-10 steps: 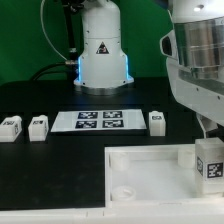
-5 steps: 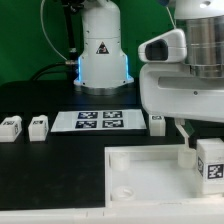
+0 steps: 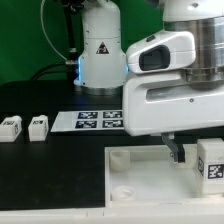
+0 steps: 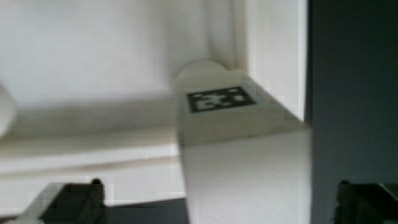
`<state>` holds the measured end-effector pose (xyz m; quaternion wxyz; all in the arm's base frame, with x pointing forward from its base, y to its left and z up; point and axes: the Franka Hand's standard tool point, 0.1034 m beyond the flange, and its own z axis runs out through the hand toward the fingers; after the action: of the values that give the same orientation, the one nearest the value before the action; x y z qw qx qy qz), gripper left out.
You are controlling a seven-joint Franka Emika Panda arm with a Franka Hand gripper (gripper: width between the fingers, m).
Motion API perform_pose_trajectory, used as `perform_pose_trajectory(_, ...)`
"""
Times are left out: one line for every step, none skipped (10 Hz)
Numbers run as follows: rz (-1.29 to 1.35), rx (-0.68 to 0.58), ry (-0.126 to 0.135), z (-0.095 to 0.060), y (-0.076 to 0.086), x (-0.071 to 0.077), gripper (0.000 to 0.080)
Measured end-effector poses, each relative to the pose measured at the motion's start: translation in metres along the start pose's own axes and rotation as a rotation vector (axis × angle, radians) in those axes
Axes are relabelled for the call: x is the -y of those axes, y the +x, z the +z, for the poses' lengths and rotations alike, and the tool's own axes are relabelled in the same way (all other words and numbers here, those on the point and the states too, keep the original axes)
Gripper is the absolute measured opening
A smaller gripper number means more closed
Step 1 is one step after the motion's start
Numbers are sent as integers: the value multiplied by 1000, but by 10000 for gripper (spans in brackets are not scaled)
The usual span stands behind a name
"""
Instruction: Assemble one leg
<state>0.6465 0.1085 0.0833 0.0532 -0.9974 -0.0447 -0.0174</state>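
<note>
Leg (image 3: 210,160) upright, long axis vertical

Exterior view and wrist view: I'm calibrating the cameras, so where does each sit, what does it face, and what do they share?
Exterior view: off the arm, low over the table, facing the robot's base across the tray; base, arm and one finger show.
Wrist view: on the wrist, looking down the open gripper at the leg; both fingertips show.
Shared: that leg and the tray.
</note>
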Motion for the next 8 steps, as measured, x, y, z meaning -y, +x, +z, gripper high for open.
perform_pose_trajectory(35, 0, 2, 0, 0, 1, 648)
perform_pose_trajectory(35, 0, 2, 0, 0, 0, 540)
perform_pose_trajectory(84, 0, 6, 0, 0, 1, 540)
perform_pose_trajectory(226, 1, 15, 0, 0, 3, 362)
perform_pose_trajectory(311, 2, 13, 1, 0, 2, 290)
perform_pose_trajectory(376, 3, 13, 1, -1, 1, 290)
perform_pose_trajectory(564, 2, 19, 1, -1, -1, 290)
perform_pose_trajectory(770, -7, 29, 1, -4, -2, 290)
